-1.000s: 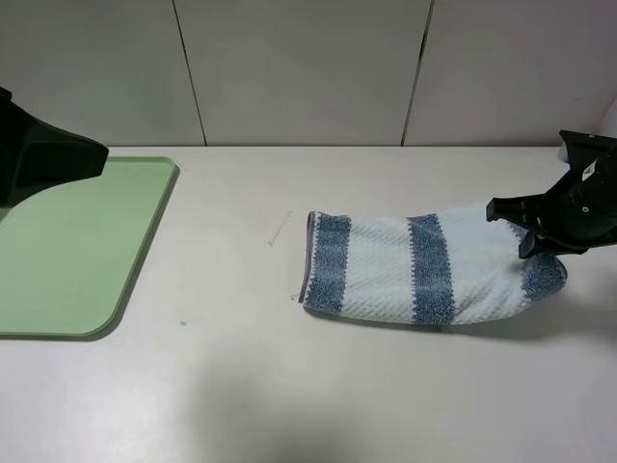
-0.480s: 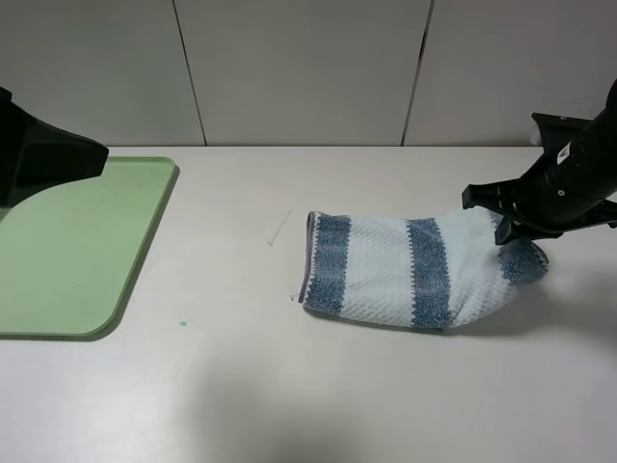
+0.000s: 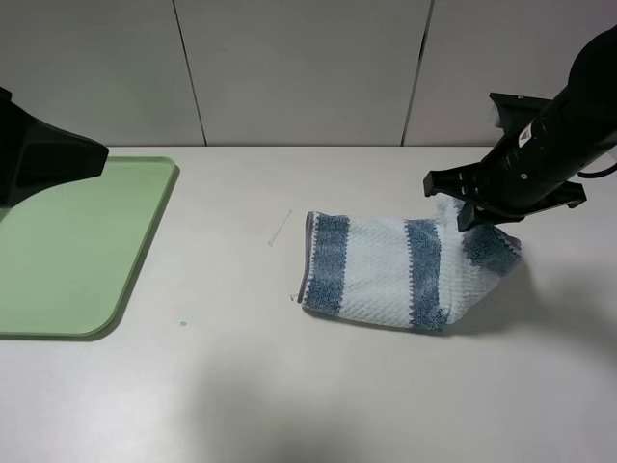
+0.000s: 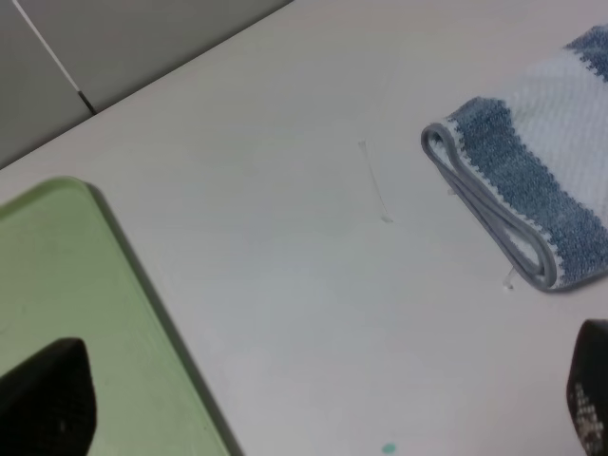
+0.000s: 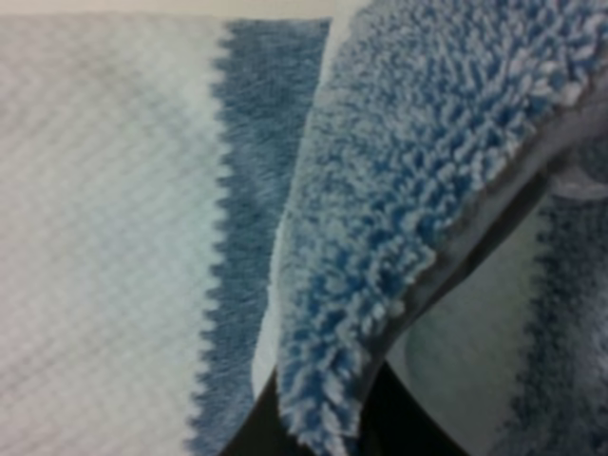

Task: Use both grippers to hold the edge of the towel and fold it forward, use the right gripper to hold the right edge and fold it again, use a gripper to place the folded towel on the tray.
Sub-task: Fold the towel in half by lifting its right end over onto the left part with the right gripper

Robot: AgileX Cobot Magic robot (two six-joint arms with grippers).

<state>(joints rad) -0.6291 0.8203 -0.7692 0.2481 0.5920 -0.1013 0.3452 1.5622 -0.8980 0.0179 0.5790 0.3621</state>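
Note:
The striped white and blue-grey towel (image 3: 386, 270) lies folded on the table right of centre, its grey trim edge (image 4: 494, 214) facing the tray. My right gripper (image 3: 472, 210) is shut on the towel's right edge, which it holds lifted and curled over toward the left. In the right wrist view the fluffy blue edge (image 5: 399, 190) hangs over the dark jaws above the flat towel. The light-green tray (image 3: 87, 270) sits at the far left. My left gripper (image 4: 318, 413) stands open over the tray's near side, holding nothing, with its black arm (image 3: 43, 159) at the left border.
A thin white thread (image 3: 280, 229) lies on the table between tray and towel. A tiny green speck (image 3: 183, 323) sits near the tray's front corner. Grey wall panels (image 3: 299, 68) stand behind the table's far edge.
My right gripper has risen and moved left with the towel's right edge, curling that end over the towel. The left arm has stayed still.

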